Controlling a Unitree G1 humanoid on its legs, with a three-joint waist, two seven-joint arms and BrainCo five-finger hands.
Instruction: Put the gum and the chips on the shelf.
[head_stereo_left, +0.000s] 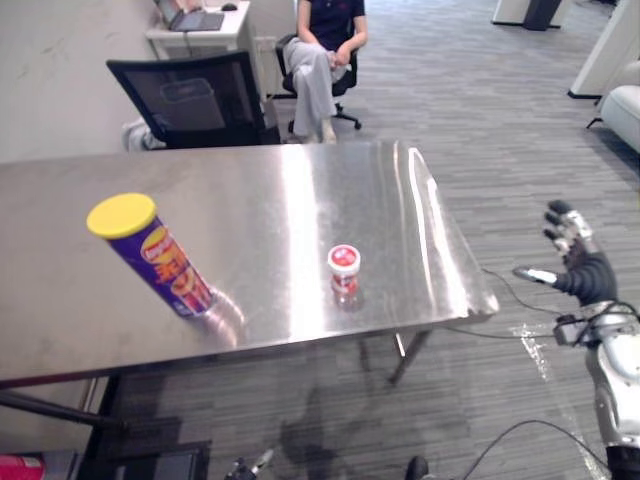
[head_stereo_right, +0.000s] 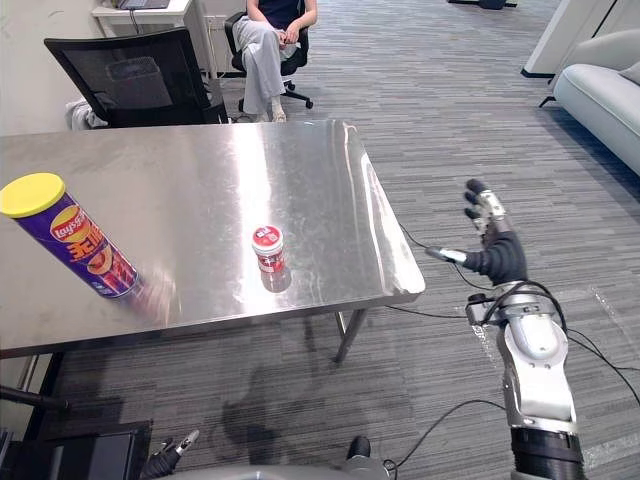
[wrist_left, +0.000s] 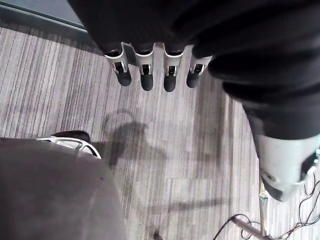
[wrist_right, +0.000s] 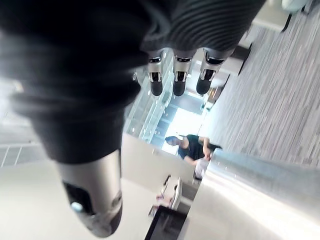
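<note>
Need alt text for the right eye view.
A yellow-lidded purple chips can and a red-lidded gum tub sit apart on a steel table, untouched. The robot's right hand, fingers open, is raised over the carpet beyond the table's right edge. A person sits behind.

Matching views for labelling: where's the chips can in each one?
Left eye view: chips can on the steel table's left part, left of gum tub.
Right eye view: same, near the picture's left edge.
Left wrist view: carpet floor past the left robot hand.
Right wrist view: table edge and seated person.
Shared landmark: the seated person.
</note>
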